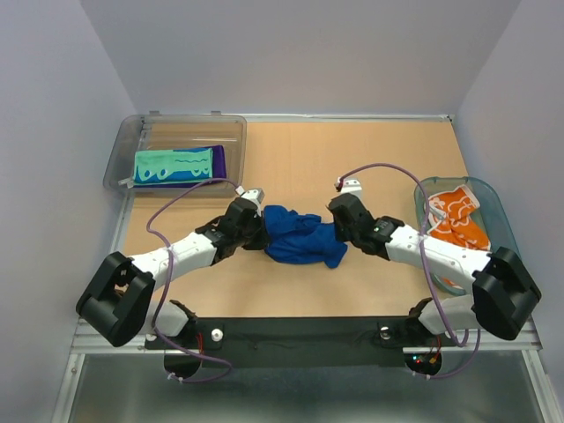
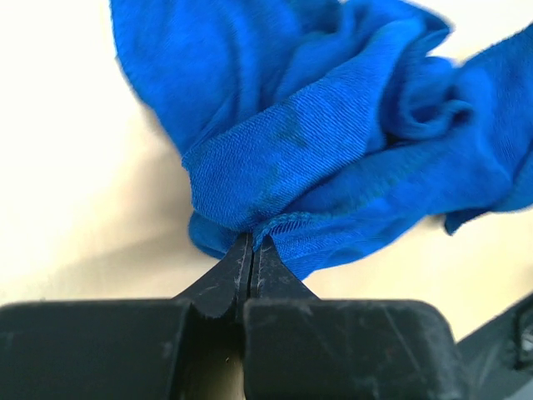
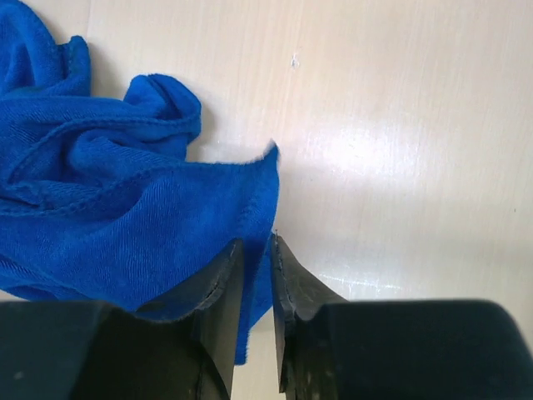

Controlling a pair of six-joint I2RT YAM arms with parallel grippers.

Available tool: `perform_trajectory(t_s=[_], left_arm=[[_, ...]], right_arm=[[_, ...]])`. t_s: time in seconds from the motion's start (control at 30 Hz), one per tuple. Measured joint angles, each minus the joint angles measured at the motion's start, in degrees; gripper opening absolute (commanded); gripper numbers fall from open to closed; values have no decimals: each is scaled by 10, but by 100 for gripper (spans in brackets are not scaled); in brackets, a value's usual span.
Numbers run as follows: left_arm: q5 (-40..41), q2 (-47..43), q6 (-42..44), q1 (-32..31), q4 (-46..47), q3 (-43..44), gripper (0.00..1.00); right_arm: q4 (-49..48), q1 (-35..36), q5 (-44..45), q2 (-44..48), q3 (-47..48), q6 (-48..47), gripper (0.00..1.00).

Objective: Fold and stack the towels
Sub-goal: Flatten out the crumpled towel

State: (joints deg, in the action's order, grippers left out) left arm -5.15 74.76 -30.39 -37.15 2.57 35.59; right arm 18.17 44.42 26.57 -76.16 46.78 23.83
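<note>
1. Middle towel (image 1: 300, 234) lies on the worktop (image 1: 352, 159), between left fingers (image 2: 225, 283) and right fingers (image 3: 208, 300).
2. Bin (image 1: 132, 145), far left, holds folded towels (image 1: 176, 166).
3. Basket (image 1: 495, 211), right, holds another towel (image 1: 458, 220).

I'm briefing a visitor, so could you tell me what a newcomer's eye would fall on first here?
A crumpled royal blue towel lies mid-table, the left tool shut on one edge, the right tool with jaws narrowly parted around another. A folded mint green towel sits in the clear bin back left, an orange-flowered towel in the teal basket right.
</note>
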Motion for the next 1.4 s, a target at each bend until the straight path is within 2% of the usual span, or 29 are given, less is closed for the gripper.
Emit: perform_trajectory(t_s=[0.03, 0.3, 0.37, 0.47, 0.67, 0.9, 1.0, 1.13, 1.3, 1.4], left_arm=[[3, 4, -1, 0, -4, 0, 0], [9, 5, -2, 0, -9, 0, 13], [9, 2, -1, 0, -12, 0, 14], [9, -3, -1, 0, -14, 0, 15], [9, -7, -1, 0, -16, 0, 15], [9, -7, -1, 0, -18, 0, 15], [10, -9, -1, 0, -21, 0, 15], [15, -21, -1, 0, -28, 0, 15], [22, -26, -1, 0, -39, 0, 15], [24, -26, -1, 0, -43, 0, 15]], right_arm=[[1, -1, -3, 0, -2, 0, 33], [0, -10, -38, 2, -3, -4, 43], [-2, -36, -53, 1, -3, -2, 50], [-10, -82, -85, 1, -3, 7, 52], [-62, -148, -165, -18, -23, 44, 52], [-99, -151, -221, -122, -22, 75, 51], [-113, -151, -228, -132, -21, 86, 50], [-120, -151, -241, -132, -27, 91, 42], [-127, -151, -290, -132, -28, 91, 38], [-127, -151, -321, -131, -28, 92, 28]])
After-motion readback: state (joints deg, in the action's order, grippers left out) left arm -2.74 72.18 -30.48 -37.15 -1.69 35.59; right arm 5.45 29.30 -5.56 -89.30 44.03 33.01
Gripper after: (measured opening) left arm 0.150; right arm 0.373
